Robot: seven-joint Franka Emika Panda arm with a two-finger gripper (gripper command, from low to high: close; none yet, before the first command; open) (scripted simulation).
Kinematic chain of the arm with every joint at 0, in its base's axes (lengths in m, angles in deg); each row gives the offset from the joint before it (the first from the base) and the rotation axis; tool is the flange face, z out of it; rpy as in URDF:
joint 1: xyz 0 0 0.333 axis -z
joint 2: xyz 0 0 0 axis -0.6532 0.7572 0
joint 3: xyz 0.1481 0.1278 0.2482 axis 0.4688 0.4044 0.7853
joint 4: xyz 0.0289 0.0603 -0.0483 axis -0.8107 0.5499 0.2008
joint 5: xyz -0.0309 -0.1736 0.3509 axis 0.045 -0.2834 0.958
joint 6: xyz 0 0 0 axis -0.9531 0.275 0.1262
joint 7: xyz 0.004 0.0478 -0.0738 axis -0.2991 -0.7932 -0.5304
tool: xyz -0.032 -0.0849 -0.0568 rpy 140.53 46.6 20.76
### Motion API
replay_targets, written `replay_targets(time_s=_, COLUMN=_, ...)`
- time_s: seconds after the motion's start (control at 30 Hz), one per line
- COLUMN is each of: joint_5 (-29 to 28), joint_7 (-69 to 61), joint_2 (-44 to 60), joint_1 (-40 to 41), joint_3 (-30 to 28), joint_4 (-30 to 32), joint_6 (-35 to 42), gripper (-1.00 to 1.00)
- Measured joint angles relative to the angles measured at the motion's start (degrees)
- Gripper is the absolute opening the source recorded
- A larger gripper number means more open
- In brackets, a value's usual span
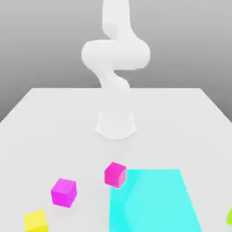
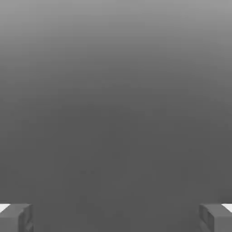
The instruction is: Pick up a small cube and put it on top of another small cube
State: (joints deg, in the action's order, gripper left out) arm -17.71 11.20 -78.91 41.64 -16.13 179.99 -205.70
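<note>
Simulated scene with a white arm (image 1: 115, 59) rising from its base (image 1: 116, 125) on a white tabletop (image 1: 54, 118). In the hand view the pincer (image 2: 116, 217) stands wide: its two grey fingertips (image 2: 16, 217) sit at opposite edges of the picture with only an even grey background between them, and nothing is held. No cube lies between the fingertips, so all cubes are apart from the pincer, resting on the tabletop on the near side of the base in the exterior view. A pink cube (image 1: 115, 175) touches the corner of a flat cyan patch (image 1: 154, 199). A magenta cube (image 1: 64, 192) lies near it, toward the exterior view's left, the two apart. A yellow cube (image 1: 36, 221) sits further toward that side and nearer the camera. A yellow-green object (image 1: 229, 216), cut off by the frame, lies at the exterior view's right edge, beyond the cyan patch.
</note>
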Motion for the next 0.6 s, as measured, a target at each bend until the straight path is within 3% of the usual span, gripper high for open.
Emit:
replay_targets(time_s=0.33, joint_5=-1.6, joint_7=22.9, joint_2=20.6, joint_1=2.6, joint_3=12.3, joint_4=-2.3, joint_6=-5.0, gripper=0.0)
replay_targets(time_s=0.6, joint_5=-8.9, joint_7=45.2, joint_2=37.6, joint_1=1.1, joint_3=19.9, joint_4=-4.1, joint_6=-8.6, gripper=0.0)
